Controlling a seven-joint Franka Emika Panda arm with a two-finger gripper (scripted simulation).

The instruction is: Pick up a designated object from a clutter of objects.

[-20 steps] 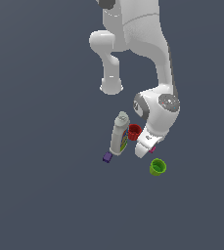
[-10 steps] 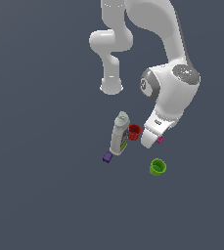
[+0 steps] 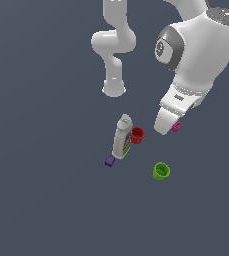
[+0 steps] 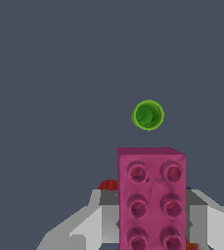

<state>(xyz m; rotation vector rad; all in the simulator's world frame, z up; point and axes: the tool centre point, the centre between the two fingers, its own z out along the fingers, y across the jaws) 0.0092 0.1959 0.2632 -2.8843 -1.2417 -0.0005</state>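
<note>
Gripper [image 3: 170, 128] holds the magenta brick [image 3: 176, 127]: in my wrist view the brick [image 4: 151, 200] sits between the two grey fingers [image 4: 108, 215], studded face toward the camera, six studs showing in two rows. In the exterior view I see only a small pink corner of it sticking out beside the white hand of the arm. It is clear of the tabletop [image 3: 46, 200].

Red cup [image 3: 137, 135] stands just beside the tall white bottle [image 3: 122, 137], on the exterior view's right of it, apparently touching. The bottle has a colourful label and leans slightly, cap uppermost. Purple block [image 3: 109, 161] lies near the bottle's base, on the exterior view's left. Green cup [image 3: 161, 171] stands apart from the others, open mouth up, nearer the lower edge of the exterior view than the gripper. My wrist view looks into the green cup [image 4: 148, 115] from above, beyond the brick, and catches a sliver of the red cup [image 4: 108, 185] behind one finger.

Arm base stands well behind the clutter, with the upper links arching over toward the exterior view's right.
</note>
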